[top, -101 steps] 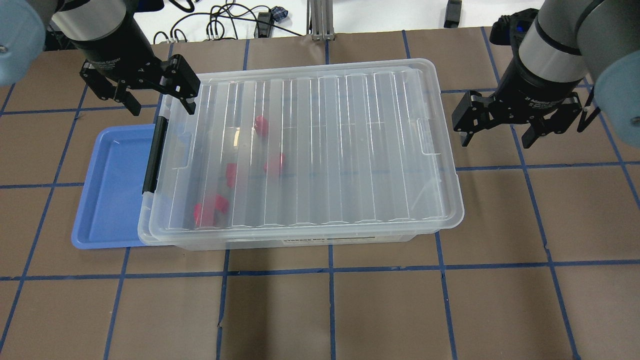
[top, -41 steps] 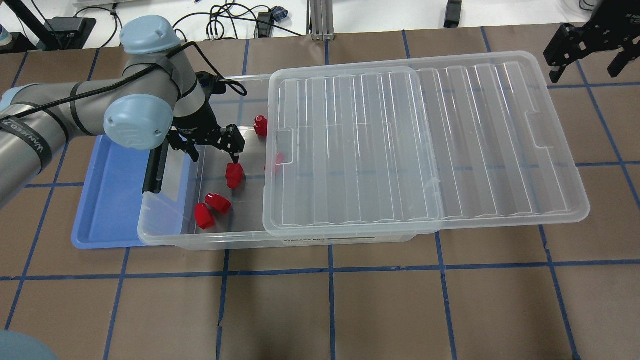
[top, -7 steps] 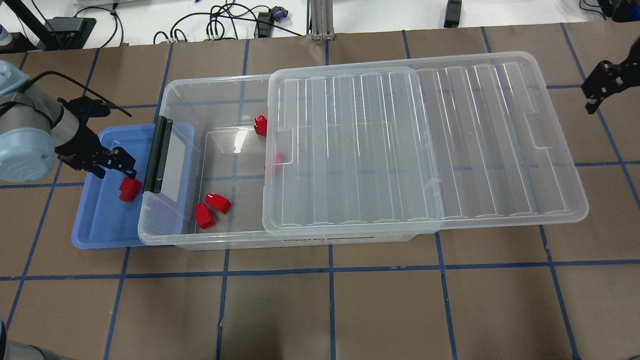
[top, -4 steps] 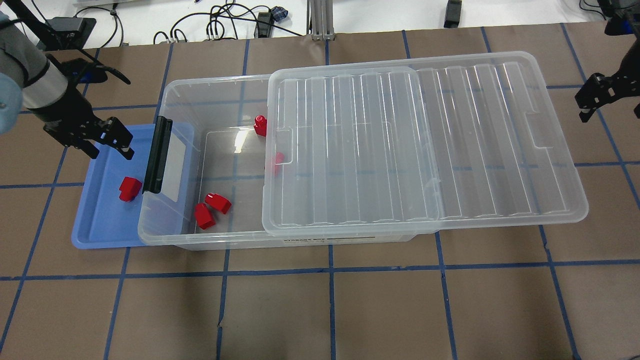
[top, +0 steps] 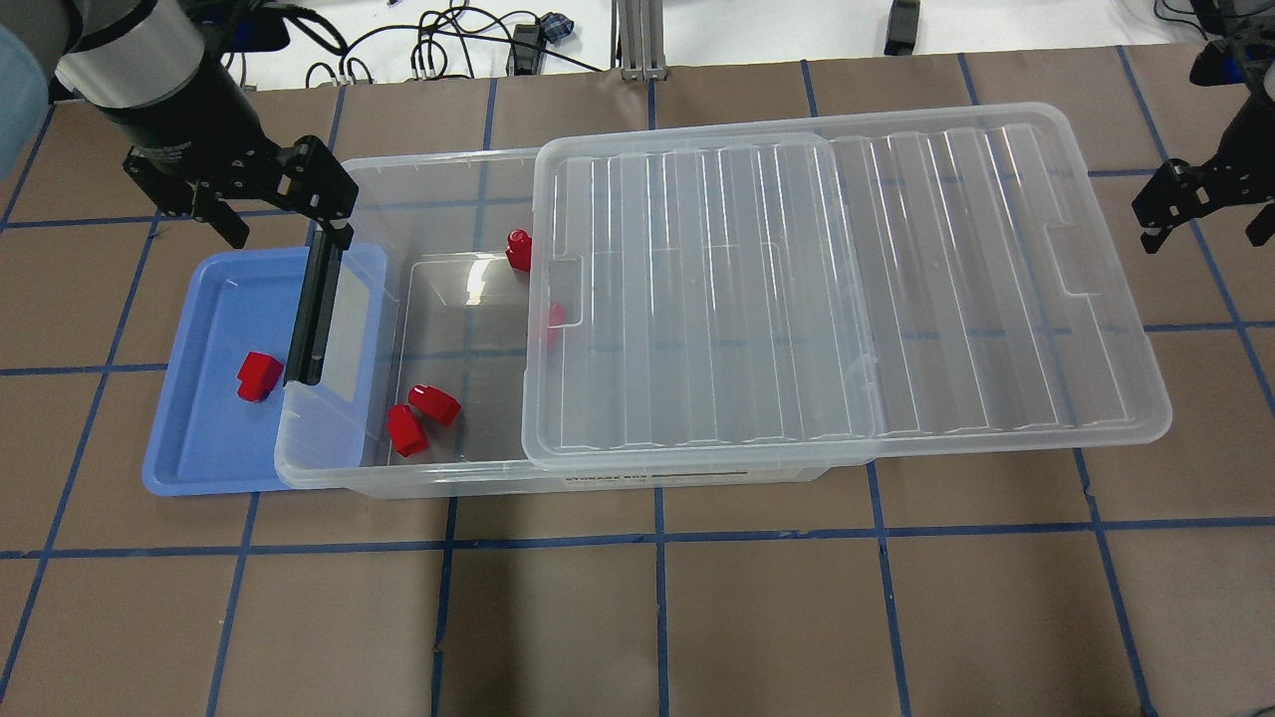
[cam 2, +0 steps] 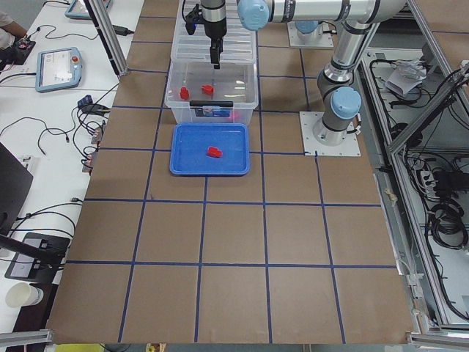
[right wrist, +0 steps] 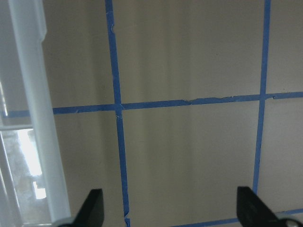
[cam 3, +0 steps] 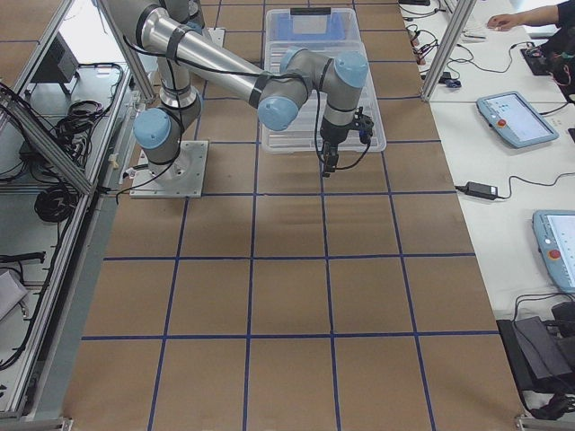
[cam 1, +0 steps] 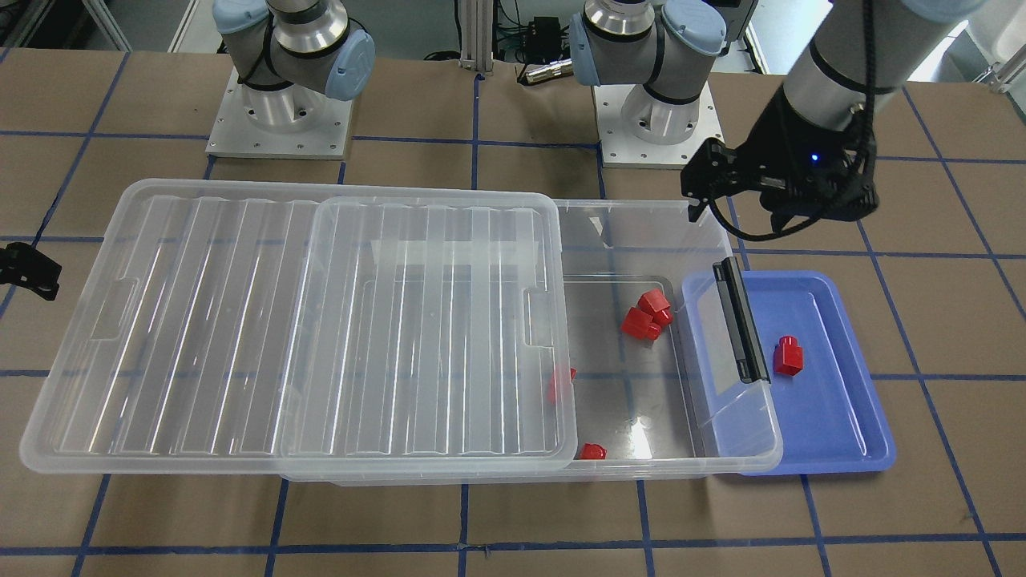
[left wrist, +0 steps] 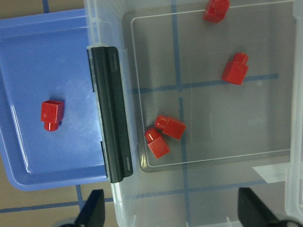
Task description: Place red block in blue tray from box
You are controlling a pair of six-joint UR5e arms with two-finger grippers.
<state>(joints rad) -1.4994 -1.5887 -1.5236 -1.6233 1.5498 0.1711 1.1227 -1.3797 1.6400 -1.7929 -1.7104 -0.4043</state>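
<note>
Red block [top: 259,375], small plastic brick with one stud, lies on its side in shallow periwinkle-blue plastic tray [top: 204,448], just beside black clip handle [top: 314,309] of large clear plastic box [top: 418,169]; ribbed clear lid [top: 847,289] sits shifted toward robot's right, leaving handle end uncovered. Left tool [top: 289,231] hangs over box's open handle end, fingers wide apart, empty; right tool [top: 1205,214] over brown worktop [top: 697,617] past lid's end, fingers also apart. Four more red bricks [top: 408,430] inside box.
</note>
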